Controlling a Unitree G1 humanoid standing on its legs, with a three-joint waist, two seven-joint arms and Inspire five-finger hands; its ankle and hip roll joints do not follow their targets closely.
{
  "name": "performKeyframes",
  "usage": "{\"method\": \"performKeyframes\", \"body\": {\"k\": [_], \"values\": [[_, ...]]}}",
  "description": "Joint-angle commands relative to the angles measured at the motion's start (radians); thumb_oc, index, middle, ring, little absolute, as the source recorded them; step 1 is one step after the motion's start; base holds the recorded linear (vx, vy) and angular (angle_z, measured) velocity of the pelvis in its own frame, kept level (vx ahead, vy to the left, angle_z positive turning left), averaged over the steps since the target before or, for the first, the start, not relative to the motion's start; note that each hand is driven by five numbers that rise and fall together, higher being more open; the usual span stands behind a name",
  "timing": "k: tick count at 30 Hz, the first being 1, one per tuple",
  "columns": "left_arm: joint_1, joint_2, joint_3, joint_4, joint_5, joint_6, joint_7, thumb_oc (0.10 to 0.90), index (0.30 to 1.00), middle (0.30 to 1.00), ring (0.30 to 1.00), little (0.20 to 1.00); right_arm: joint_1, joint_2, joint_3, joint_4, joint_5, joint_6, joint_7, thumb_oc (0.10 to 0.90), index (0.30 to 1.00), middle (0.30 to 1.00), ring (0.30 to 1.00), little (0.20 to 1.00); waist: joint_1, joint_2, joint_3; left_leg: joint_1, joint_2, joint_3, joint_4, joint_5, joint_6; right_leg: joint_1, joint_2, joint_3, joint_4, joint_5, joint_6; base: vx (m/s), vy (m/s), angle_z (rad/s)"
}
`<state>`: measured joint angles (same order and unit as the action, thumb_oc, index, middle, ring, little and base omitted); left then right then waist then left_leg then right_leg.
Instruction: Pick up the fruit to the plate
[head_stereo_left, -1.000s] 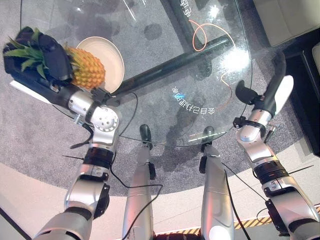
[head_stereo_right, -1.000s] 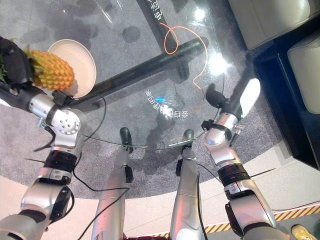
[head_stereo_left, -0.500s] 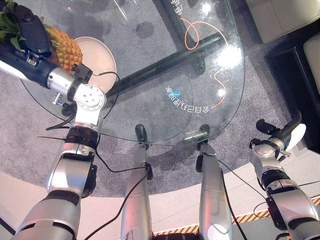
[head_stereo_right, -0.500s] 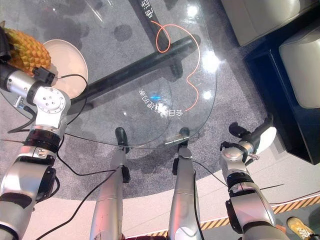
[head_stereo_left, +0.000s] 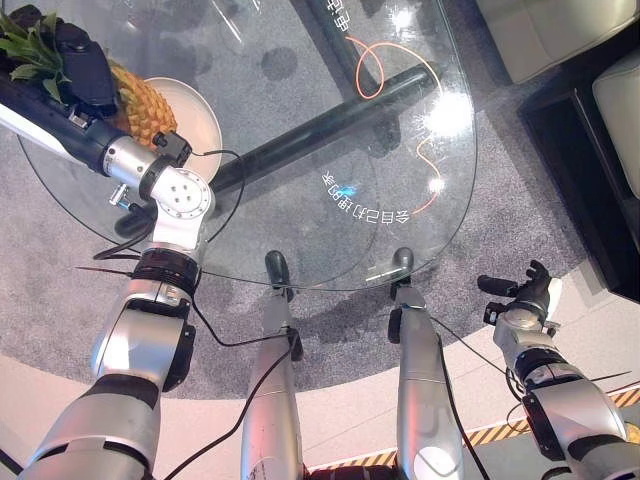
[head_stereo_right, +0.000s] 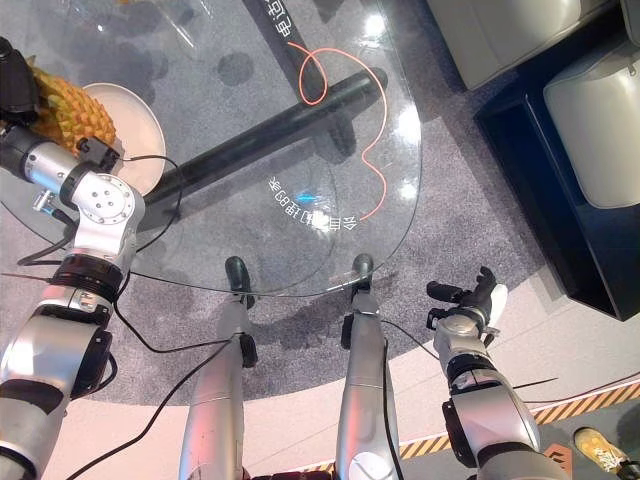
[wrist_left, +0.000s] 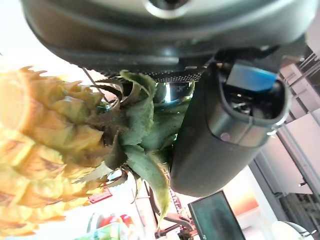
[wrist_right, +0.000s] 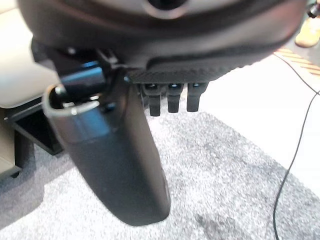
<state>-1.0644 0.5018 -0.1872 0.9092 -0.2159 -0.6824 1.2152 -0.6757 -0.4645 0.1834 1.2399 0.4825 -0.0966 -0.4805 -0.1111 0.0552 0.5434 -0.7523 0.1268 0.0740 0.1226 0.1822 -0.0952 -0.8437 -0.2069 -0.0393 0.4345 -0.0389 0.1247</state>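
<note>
Gripping pineapple (head_stereo_left: 138, 98) over plate (head_stereo_left: 200, 115), left hand (head_stereo_left: 80, 65); glass lettering unreadable.

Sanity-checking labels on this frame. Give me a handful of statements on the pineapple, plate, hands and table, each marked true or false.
1. The left hand grips the yellow pineapple by its green leafy crown. True.
2. The pineapple lies loose on the round beige plate, with no hand on it. False: the left hand's fingers and thumb are curled round its crown, and its body is at the plate's edge; whether it touches the plate cannot be told.
3. The right hand is off the round glass table, over the grey carpet, holding nothing. True.
4. A thin orange cord lies by the table's right side. True.
5. The right hand is curled round a second fruit. False: its fingers are relaxed and empty.
</note>
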Motion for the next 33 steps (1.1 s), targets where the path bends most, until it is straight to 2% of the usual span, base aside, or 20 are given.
{"method": "performKeyframes", "body": {"k": [1,10,19,33], "values": [[-0.141,0.095,0.025,0.036,0.006,-0.073,-0.034,0.100,0.300,0.300,0.300,0.200,0.016,-0.028,0.020,0.030,0.009,0.009,-0.003,0.800,0.900,0.900,0.900,0.900,0.022,-0.032,-0.023,-0.012,-0.005,0.014,0.126,-0.133,-0.009,0.029,0.029,-0.041,-0.076,0.029,-0.026,0.00,0.000,0.00],[-0.157,0.104,0.025,0.085,-0.030,-0.075,-0.110,0.100,0.300,0.300,0.300,0.200,0.009,-0.011,0.040,0.032,0.016,0.041,0.087,0.800,0.900,0.900,0.900,0.900,0.015,-0.042,-0.023,-0.030,-0.004,0.016,0.127,-0.125,-0.011,0.013,0.038,-0.032,-0.082,0.040,-0.031,0.00,0.000,0.00],[-0.167,0.099,0.010,0.101,-0.030,-0.075,-0.138,0.100,0.300,0.300,0.300,0.200,0.012,0.001,0.060,0.038,0.025,0.072,0.174,0.800,0.900,0.900,0.900,0.900,0.014,-0.051,-0.023,-0.034,-0.005,0.008,0.138,-0.134,-0.013,0.012,0.041,-0.031,-0.074,0.030,-0.032,0.00,0.000,-0.03],[-0.167,0.099,0.000,0.107,-0.065,-0.089,-0.206,0.100,0.300,0.300,0.300,0.200,0.008,-0.002,0.065,0.032,0.035,0.077,0.178,0.800,0.900,0.900,0.900,0.900,0.013,-0.054,-0.023,-0.044,-0.005,0.006,0.142,-0.135,-0.015,0.003,0.045,-0.030,-0.077,0.031,-0.033,0.00,0.000,0.00]]}}
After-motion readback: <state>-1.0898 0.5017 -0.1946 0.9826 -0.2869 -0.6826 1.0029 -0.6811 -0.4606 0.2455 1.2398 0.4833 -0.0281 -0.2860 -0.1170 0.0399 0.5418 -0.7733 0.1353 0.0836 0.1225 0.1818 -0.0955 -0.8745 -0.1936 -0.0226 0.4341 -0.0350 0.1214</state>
